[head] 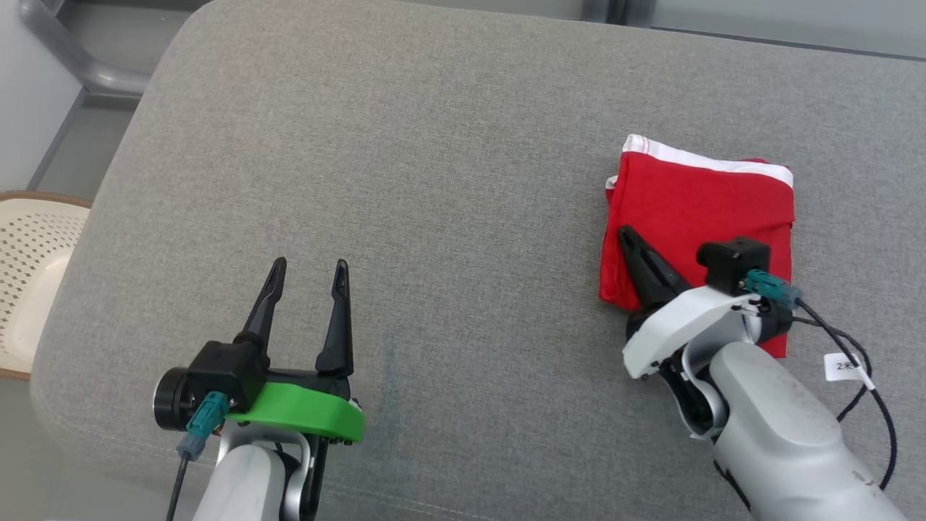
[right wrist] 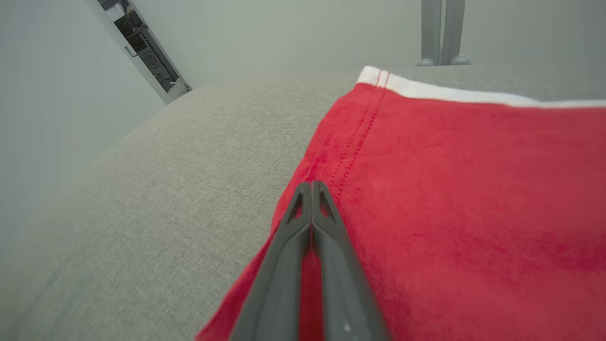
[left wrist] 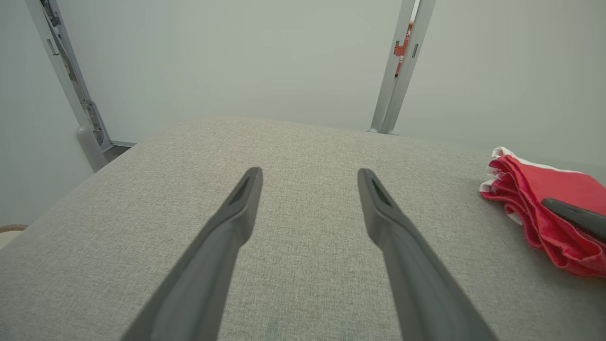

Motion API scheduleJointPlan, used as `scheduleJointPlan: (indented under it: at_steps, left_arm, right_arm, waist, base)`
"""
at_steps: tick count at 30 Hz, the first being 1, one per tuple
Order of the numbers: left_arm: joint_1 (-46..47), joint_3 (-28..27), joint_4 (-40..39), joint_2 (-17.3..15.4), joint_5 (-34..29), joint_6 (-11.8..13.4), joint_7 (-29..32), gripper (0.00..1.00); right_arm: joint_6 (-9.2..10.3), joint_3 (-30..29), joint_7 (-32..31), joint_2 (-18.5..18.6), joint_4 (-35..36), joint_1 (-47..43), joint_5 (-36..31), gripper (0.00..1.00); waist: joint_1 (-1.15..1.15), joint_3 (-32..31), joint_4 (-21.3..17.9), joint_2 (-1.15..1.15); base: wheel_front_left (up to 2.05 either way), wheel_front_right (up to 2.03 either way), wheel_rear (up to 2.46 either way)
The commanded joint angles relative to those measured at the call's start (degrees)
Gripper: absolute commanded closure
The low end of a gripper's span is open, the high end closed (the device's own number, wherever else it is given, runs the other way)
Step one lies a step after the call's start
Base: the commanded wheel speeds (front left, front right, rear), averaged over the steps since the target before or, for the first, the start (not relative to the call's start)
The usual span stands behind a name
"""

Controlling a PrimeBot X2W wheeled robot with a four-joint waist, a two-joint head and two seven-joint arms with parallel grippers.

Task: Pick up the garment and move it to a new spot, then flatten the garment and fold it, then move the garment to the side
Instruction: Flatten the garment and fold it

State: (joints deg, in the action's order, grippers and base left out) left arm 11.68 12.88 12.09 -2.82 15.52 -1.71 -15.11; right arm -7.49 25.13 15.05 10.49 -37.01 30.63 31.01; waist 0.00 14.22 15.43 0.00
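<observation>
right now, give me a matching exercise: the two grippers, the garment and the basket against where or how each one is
Things:
1. left gripper
2. right gripper
3. garment
4. basket

States and places:
a. folded, red with a white band
b. shut, fingers lying over the garment
c. beyond the left edge of the grey pad
d. open, over bare grey pad

Pairs: 1-d, 2-b, 3-a, 4-c

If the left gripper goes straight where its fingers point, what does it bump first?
Probably nothing: ahead of the left gripper lies bare grey cushion, with the red garment off to its right. If the fingers slant down, they'd touch the cushion itself.
</observation>
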Motion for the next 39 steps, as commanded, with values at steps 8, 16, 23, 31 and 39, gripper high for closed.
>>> scheduleJointPlan:
  at_steps: [8,16,23,31,39]
  left_arm:
    - [1.1,-0.3,0.2,-0.2,-0.1,0.6,0.0,0.0]
    - [-0.3,-3.2,0.8,-0.2,-2.4,-0.6,0.0,0.0]
    - [-2.0,-6.1,1.3,-0.2,-4.0,-1.4,0.0,0.0]
    - [-3.8,-8.5,1.7,-0.2,-5.0,-1.9,0.0,0.0]
    - [-5.4,-10.3,1.5,-0.2,-6.8,-1.1,0.0,0.0]
  right_arm:
    - [0.01,2.5,0.2,-1.2,4.0,-1.2,-0.7,1.0]
    - [0.01,-4.6,0.2,1.9,11.7,-4.9,-3.4,1.0]
    - [0.01,-12.4,0.2,4.3,16.6,-10.8,-5.5,0.56]
    - [0.01,-16.7,0.2,5.1,21.0,-17.5,-7.1,0.0]
    - [0.01,-19.5,0.2,3.4,25.3,-22.8,-8.3,0.0]
  waist:
    - [0.0,-0.2,-2.6,0.0]
    - [0.0,-2.7,-7.8,0.0]
    - [0.0,-5.0,-12.4,0.0]
    - [0.0,-7.0,-15.8,0.0]
    - [0.0,-8.5,-16.6,0.0]
  base:
    - [0.0,0.0,0.0]
    - [0.0,0.0,0.0]
    - [0.0,0.0,0.0]
    - [0.0,0.0,0.0]
    - [0.0,0.0,0.0]
